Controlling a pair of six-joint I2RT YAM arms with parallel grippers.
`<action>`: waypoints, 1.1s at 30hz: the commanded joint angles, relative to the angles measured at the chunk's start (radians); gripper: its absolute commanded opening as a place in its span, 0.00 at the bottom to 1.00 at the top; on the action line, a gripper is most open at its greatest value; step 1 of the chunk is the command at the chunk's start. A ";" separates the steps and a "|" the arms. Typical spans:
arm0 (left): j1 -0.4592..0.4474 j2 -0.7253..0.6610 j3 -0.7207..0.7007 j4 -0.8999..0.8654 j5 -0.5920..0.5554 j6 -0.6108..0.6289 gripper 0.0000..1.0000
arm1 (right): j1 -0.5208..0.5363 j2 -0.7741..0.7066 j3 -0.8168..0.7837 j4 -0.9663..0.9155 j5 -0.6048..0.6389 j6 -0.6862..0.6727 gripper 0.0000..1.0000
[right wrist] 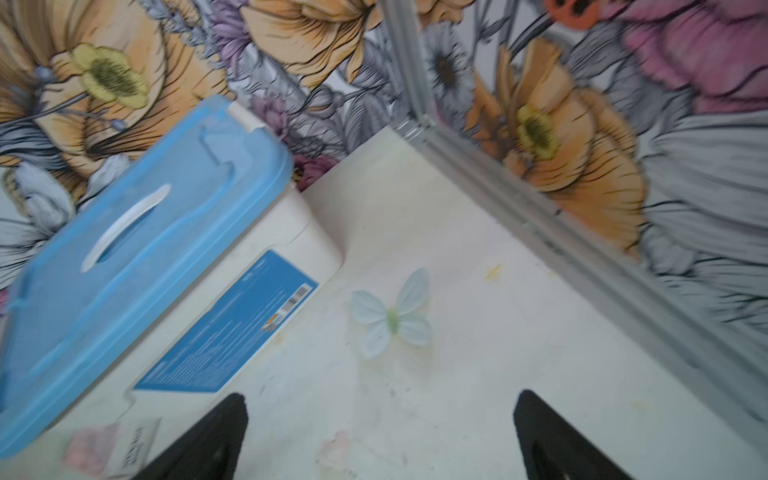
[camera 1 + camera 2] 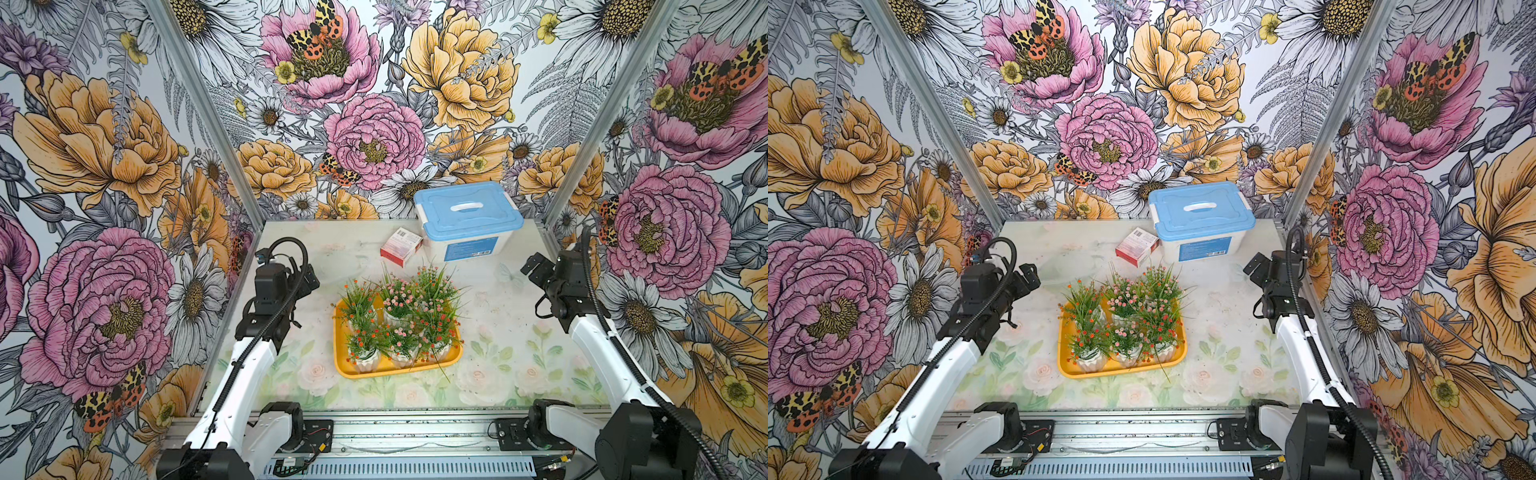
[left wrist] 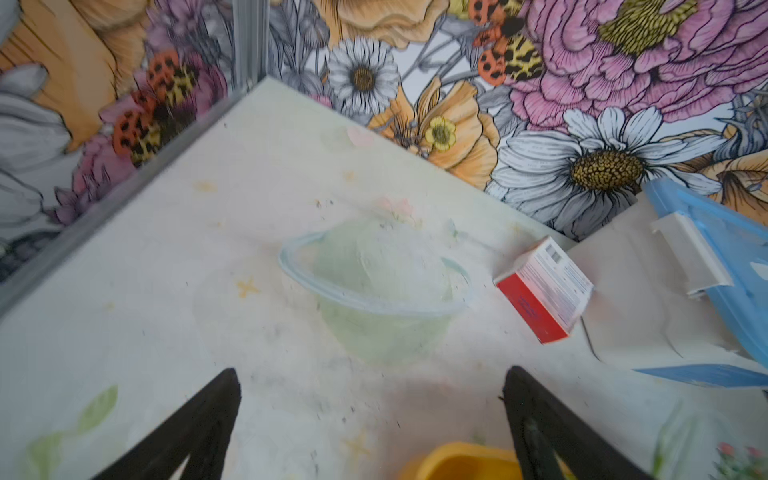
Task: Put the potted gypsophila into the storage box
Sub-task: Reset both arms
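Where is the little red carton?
In both top views the carton lies towards the back of the table, just left of the blue-lidded bin and behind the yellow tray.

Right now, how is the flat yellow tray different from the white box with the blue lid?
The shallow yellow-orange plastic tray is low and open on top; the tall white plastic box with a blue lid is shut. The tray holds six small white flower pots; what the box holds is hidden. The tray sits mid-table, the box at the back. Both are rectangles with rounded corners.
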 commanded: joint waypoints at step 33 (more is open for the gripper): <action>-0.006 0.591 -0.264 1.108 -0.135 0.313 0.99 | 0.125 0.315 -0.474 1.119 0.172 -0.398 0.99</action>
